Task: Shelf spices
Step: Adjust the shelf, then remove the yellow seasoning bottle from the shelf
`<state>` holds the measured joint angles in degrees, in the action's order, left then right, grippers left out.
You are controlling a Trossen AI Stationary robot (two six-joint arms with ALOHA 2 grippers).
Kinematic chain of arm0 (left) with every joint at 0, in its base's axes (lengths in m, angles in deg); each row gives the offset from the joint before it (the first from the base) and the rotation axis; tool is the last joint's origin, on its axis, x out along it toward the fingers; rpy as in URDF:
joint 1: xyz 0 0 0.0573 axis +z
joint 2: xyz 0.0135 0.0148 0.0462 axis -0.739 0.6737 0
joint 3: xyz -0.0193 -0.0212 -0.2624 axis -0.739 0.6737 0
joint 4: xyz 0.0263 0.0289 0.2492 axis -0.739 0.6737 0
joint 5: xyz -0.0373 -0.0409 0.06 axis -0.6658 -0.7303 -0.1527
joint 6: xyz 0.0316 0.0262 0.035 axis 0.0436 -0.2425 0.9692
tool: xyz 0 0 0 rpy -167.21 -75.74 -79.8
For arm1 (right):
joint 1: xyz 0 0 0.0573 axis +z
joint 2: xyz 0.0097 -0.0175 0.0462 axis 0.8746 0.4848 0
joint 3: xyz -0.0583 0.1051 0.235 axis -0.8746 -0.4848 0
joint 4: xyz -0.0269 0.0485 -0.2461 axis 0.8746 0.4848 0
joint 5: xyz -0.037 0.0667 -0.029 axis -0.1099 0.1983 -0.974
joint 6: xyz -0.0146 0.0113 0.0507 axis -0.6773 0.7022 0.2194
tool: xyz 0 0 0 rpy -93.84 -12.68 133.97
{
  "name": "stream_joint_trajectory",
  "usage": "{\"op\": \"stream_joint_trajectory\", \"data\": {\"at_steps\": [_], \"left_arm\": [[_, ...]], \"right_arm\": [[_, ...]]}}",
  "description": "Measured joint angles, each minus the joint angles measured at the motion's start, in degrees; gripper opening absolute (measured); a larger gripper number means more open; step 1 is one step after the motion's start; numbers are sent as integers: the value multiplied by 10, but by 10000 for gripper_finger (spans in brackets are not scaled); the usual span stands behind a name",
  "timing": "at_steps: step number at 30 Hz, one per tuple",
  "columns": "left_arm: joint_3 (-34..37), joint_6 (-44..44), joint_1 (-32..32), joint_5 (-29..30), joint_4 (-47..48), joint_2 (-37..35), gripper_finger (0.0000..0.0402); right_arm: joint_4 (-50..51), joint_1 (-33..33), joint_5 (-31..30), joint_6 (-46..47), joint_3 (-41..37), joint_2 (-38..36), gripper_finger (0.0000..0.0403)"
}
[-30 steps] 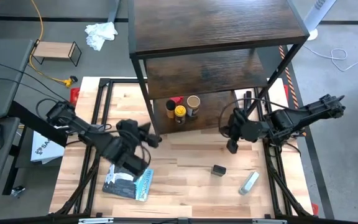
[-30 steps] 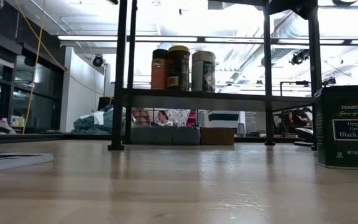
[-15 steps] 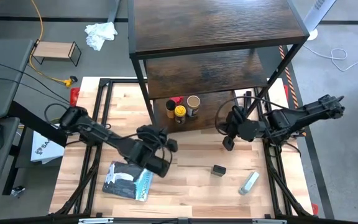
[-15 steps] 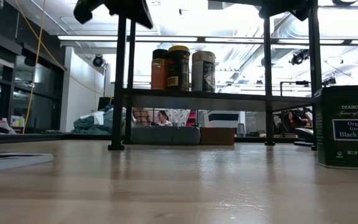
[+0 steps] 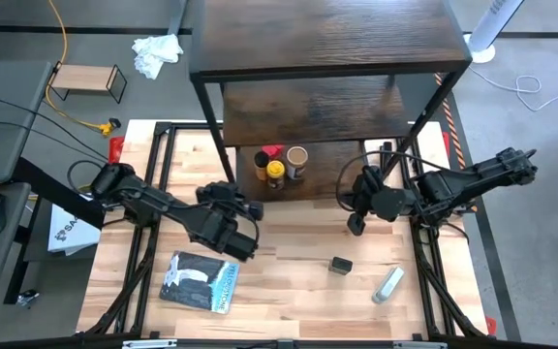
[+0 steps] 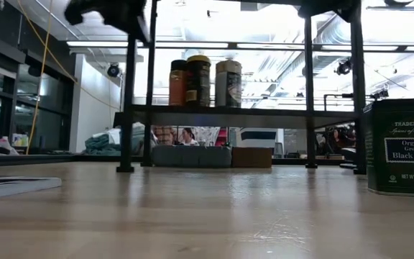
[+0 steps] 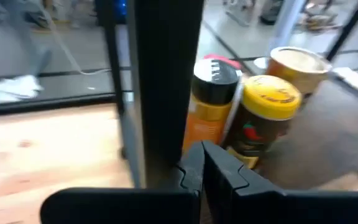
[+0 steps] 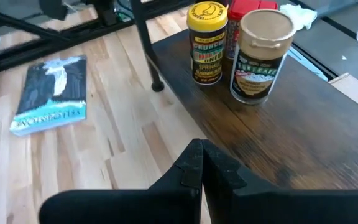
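The shelf, dark wood boards on a black frame, stands across the table's far half. On its low board stand several spices: a black-capped orange jar, a yellow-lidded jar, a tan-lidded jar and a red one. A black pepper tin rests on the table near my right arm. My left gripper is shut, at the shelf's front left leg. My right gripper is shut and hovers over the low board's front edge. My left gripper has its shut fingers right at the shelf's front left leg, low down, on the side toward the jars. They come nearly level from the table's near side. The leg hides the point of touch. The shelf stands on the table.
A blue-grey packet lies flat at the near left. A grey-white tube lies at the near right. A small black block lies between them. A small light-wood rack and a white rag sit beyond the table's far left.
My left gripper swung toward the table's right, then back toward the far left and the shelf's front left leg. The shelf, with the jars on its low board, has slid a little toward the table's left.
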<state>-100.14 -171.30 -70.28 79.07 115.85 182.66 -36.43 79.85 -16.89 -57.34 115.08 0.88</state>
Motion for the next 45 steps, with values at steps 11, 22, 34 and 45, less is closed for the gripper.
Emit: {"op": "stream_joint_trajectory", "data": {"at_steps": [11, 22, 34, 45], "left_arm": [[-2, 54, -22, 5, -85, -20, 1], [-42, 459, 12, -91, -338, -21, 94], [-84, 792, 122, -229, -345, -23, 213], [-79, 879, 140, -203, -312, -19, 223]], "right_arm": [[-112, -1, 72, -103, 0, 21, 0], [-73, -1, 76, -126, 0, -4, 9], [-53, -1, 54, -161, 0, -5, 74], [-52, -1, 30, -183, 0, -5, 75]]}}
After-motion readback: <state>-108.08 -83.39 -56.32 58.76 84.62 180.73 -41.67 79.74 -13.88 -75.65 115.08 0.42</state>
